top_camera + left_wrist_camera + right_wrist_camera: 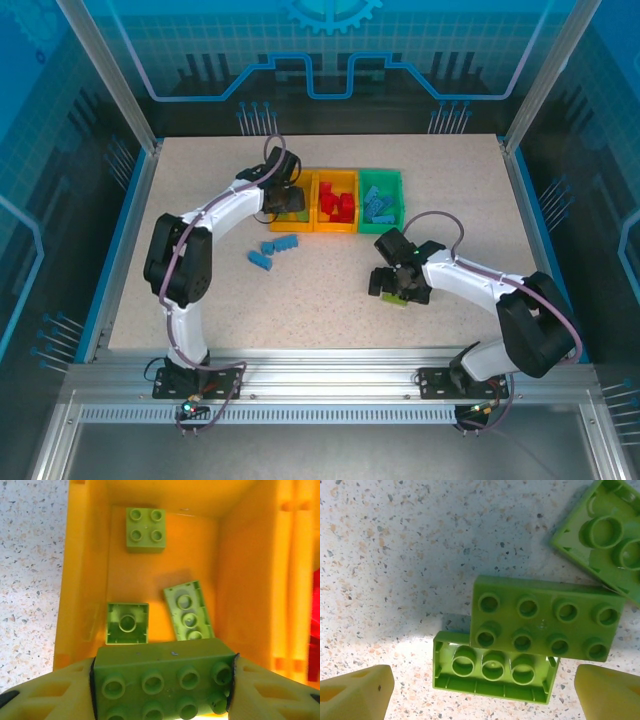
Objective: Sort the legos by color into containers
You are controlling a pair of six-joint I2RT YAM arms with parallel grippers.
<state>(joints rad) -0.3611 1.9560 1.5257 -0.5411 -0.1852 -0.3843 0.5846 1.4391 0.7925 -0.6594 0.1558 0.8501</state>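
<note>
Hanging over the left orange-yellow bin (290, 227), the left gripper (162, 692) is clenched on a lime green two-by-four brick (162, 667), whose studs face the wrist camera and whose ends are pressed between the two yellow fingers (45, 695). On the bin floor (200, 545) below lie three more lime green pieces: a square four-stud brick (146, 530) studs up at the far end, a square brick (127, 623) hollow side up, and a longer upturned brick (189, 611) tilted beside it. The middle orange-yellow bin (335, 229) holds red bricks (338, 205), and the green bin (382, 226) holds light blue bricks (378, 205). A few loose light blue bricks (268, 252) sit on the speckled table (200, 200) just in front of the left bin. The right gripper (480, 692) is spread wide and holds nothing. It is low over three lime green bricks on the table: an eight-stud brick (545, 617) studs up, an upturned brick (495, 667) touching its near edge, and another upturned brick (607, 535) touching its far corner.
</note>
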